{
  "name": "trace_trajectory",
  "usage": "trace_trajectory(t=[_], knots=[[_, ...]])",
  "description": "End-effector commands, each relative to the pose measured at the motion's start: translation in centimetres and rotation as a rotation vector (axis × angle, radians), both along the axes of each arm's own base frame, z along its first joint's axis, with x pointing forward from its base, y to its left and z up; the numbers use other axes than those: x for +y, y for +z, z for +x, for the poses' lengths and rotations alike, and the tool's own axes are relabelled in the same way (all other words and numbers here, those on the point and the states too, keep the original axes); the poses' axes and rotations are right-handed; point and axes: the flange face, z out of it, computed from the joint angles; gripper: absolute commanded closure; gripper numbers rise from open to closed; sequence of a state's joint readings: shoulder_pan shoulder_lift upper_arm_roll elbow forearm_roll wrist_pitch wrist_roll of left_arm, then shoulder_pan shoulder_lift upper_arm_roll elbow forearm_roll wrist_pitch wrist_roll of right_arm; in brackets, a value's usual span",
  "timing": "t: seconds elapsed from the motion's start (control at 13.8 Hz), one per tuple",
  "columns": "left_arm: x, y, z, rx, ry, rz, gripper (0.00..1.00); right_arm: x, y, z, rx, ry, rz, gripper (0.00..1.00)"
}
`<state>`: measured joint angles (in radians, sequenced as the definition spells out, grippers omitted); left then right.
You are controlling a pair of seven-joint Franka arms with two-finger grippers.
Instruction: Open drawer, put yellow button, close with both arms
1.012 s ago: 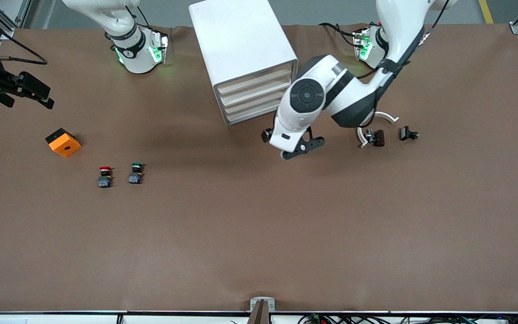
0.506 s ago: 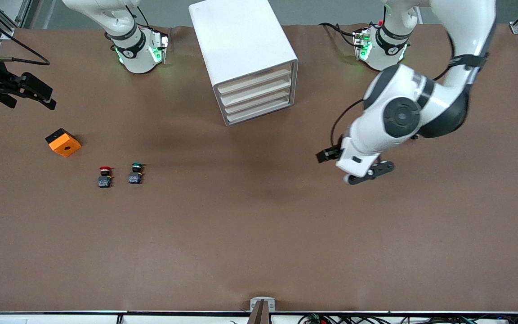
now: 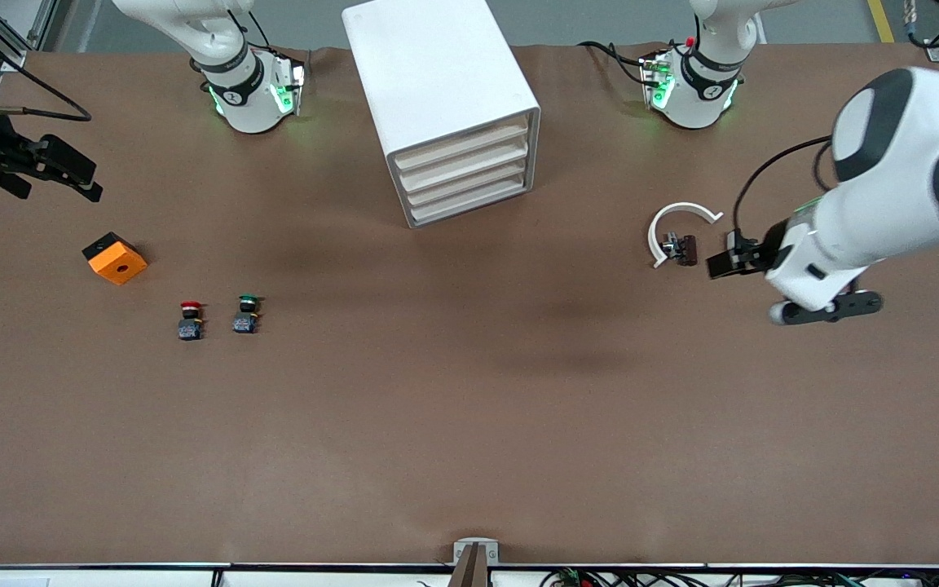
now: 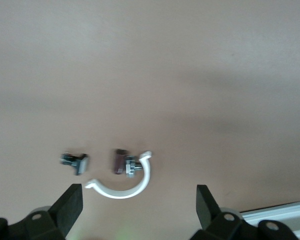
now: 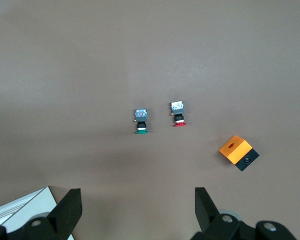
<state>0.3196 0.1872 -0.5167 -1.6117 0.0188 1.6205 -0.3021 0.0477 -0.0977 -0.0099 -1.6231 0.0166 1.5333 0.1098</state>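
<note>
Fingers (image 4: 70,207) of the left gripper (image 3: 828,308) spread wide and empty. It has swung from the shut drawer (image 3: 463,139) to over a white clip (image 4: 121,186). The right gripper (image 3: 50,167) waits, also wide. No yellow button shows; it is likely already inside.

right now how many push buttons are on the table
2 in view: the red-capped button and the green-capped button beside it, toward the right arm's end, nearer the camera than the orange box. No yellow one shows.

Plain brown table covering (image 3: 469,408), boxy white cabinet (image 3: 437,73) with cream drawer fronts, orange-and-black square block (image 3: 115,258), red-capped button (image 3: 190,319), green-capped button (image 3: 246,315), white curved clip (image 3: 676,226)
</note>
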Motion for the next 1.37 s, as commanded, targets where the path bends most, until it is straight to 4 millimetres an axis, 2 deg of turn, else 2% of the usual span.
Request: trace_trajectory(t=[0.0, 0.14, 0.36, 0.51, 0.94, 1.08, 1.3], knots=[[3.8, 2.9, -2.5, -0.019, -0.066, 0.042, 0.0, 0.1, 0.2, -0.7, -0.01, -0.014, 0.001, 0.0], [5.4, 4.1, -4.1, -0.035, -0.086, 0.051, 0.0, 0.0, 0.2, -0.8, -0.009, -0.015, 0.001, 0.0], [4.7, 6.0, -5.3, -0.065, -0.081, 0.03, 0.0, 0.0, 0.2, -0.8, -0.009, -0.015, 0.001, 0.0], [3.4, 6.1, -5.5, -0.065, -0.098, 0.025, 0.0, 0.0, 0.2, -0.8, -0.009, -0.015, 0.001, 0.0], [3.5, 6.4, -5.6, -0.07, -0.089, 0.011, 0.0, -0.5, 0.1, -0.9, 0.005, -0.02, 0.003, 0.0], [2.7, 6.4, -5.6, -0.072, -0.101, 0.01, 0.0, -1.2, 0.0, -1.1, 0.022, -0.021, 0.0, 0.0], [2.8, 6.6, -5.6, -0.075, -0.098, 0.009, 0.0, -2.2, -0.2, -1.0, 0.024, 0.003, -0.003, 0.0]])
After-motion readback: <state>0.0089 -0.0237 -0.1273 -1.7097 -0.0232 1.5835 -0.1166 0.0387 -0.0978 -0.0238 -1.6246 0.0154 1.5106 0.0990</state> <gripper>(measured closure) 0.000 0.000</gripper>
